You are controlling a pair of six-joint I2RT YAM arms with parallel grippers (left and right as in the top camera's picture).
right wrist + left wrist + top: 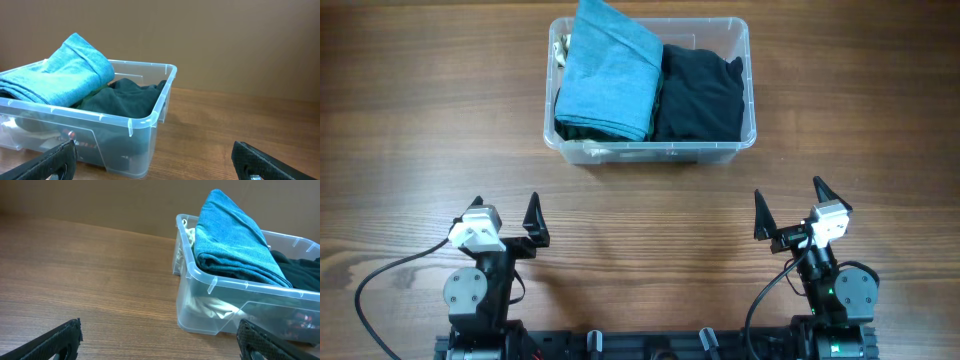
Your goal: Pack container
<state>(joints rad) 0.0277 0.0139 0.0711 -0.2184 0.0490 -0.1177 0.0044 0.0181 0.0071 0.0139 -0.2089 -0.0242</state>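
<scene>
- The container [670,153], a clear plastic bin with rounded corners and a thick rim, stands on the wooden counter [420,120], at the far middle and well apart from both arms.
- A folded blue garment [608,75] fills the bin's left half. It is stacked high, and its far end rises above the rim at the back edge.
- A dark garment [700,95] takes the right half, touching the blue one along the middle and lying lower than it.
- A bit of white fabric [560,47] shows in the back left corner, between the blue garment and the wall. In the left wrist view pale cloth also shows through the clear wall beneath the blue one.
- The left claw [504,202] sits at the near side of the counter, left of the bin, its jaws spread wide with only bare wood between them.
- The right claw [788,190] sits at the near side to the right, likewise spread wide and gripping nothing.
- Both claws point toward the far side, and each wrist view has the bin ahead of its dark fingertips, not touching them.
- A black cable [380,275] loops on the counter beside the left arm's base.
</scene>
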